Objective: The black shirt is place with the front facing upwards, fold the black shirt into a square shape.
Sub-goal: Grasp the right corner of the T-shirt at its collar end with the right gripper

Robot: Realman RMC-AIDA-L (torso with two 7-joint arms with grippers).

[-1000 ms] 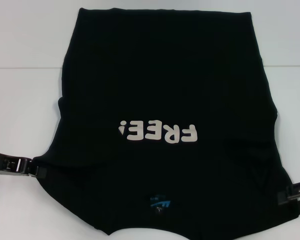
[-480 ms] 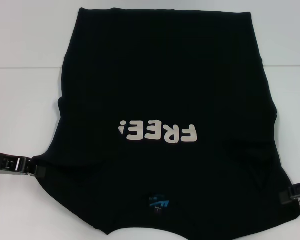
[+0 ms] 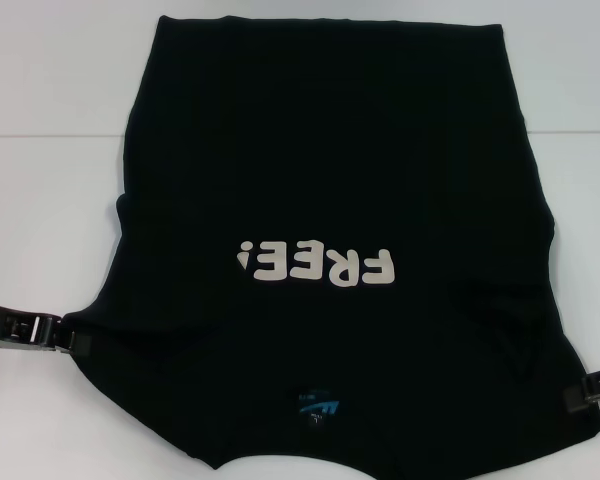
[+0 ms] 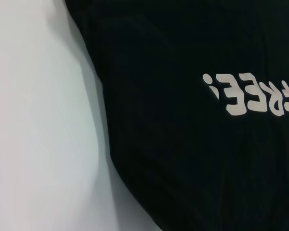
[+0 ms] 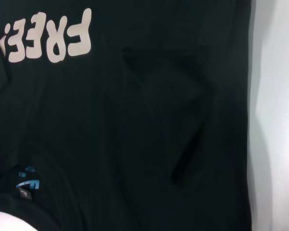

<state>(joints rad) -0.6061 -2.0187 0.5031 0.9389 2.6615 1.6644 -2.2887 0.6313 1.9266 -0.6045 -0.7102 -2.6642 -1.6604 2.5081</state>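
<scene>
Surface: white table (image 3: 50,230), seen bare on both sides of the cloth and beyond it.
Nearest edge: the collar end of the black shirt (image 3: 320,200) is laid closest to the robot, with the blue neck label (image 3: 318,407) at about 6 o'clock from the shirt's middle.
Left gripper: the left gripper (image 3: 75,340) is placed at the shirt's edge at about 8 o'clock, its tip on or over the cloth; whether its jaws are spread or pinching cannot be told.
Right gripper: the right gripper (image 3: 580,392) is placed at the opposite edge at about 4 o'clock, at the border of the cloth; its jaw state cannot be told either.
Middle: the white lettering "FREE!" (image 3: 315,264) is read upside down from the robot's side, so the front is faced upwards.
Wrinkle: 1 diagonal crease (image 5: 188,144) is seen in the cloth between the lettering and the right edge.
Far end: the hem (image 3: 330,20) is laid at 12 o'clock, well apart from both grippers.
Key relation: the shirt's long axis is run from 6 to 12 o'clock, and the cloth is lain between the 2 grippers, inward of each. Each side is judged best served by its own arm, with the sides brought toward the centre line.
</scene>
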